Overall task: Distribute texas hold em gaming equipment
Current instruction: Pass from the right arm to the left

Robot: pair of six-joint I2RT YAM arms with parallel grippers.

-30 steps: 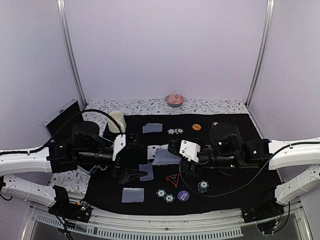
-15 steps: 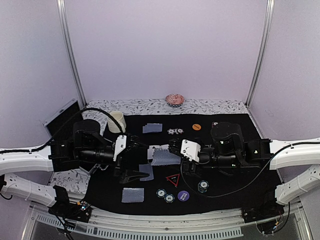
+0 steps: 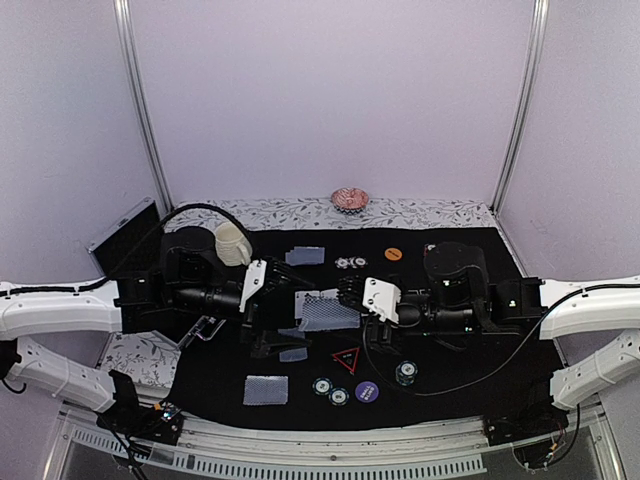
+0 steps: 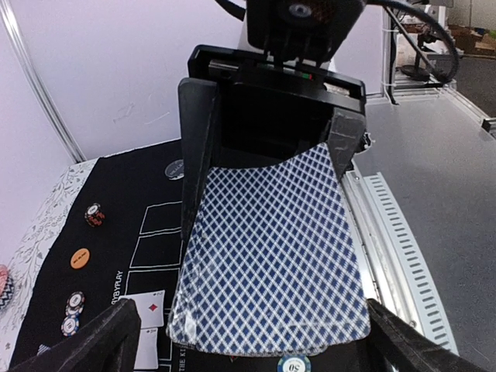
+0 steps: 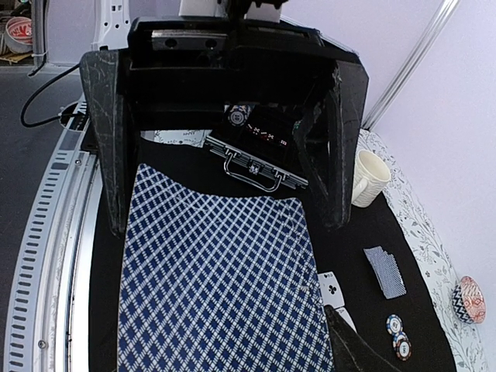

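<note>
A black mat (image 3: 470,350) covers most of the counter (image 3: 420,212), and the two arms meet over its middle. The right arm (image 3: 580,305) comes in from the right. The right jaws stand about half open and grasp one playing card (image 4: 271,263) by its side edges, with the blue-grey diamond back upward, over the centre of the mat. The left arm (image 3: 50,312) faces it. The left jaws are spread fully wide, released, with one finger on each side of the free end of this card. Whether a finger touches the card edge, I cannot tell.

One cream mug (image 3: 234,243) stands at the back left of the mat. One pink dish (image 3: 349,199) sits behind the mat.

More cards lie face down:
- a small fanned stack at the back
- a front-left card (image 3: 265,389)
- a half-covered card (image 3: 293,353), partly under the left jaws

At least two face-up cards (image 4: 143,310) lie beside the held one.

There is one red-outlined triangle (image 3: 346,359).

I count three buttons:
- an orange button (image 3: 393,254) at the back
- a purple button (image 3: 366,391) at the front
- a dark button (image 4: 174,169), which only the left wrist view shows

The top view shows chips clearly:
- a back pair (image 3: 344,263), touching
- a front pair (image 3: 321,385), just left of the purple button
- a stack of chips to its right
</note>
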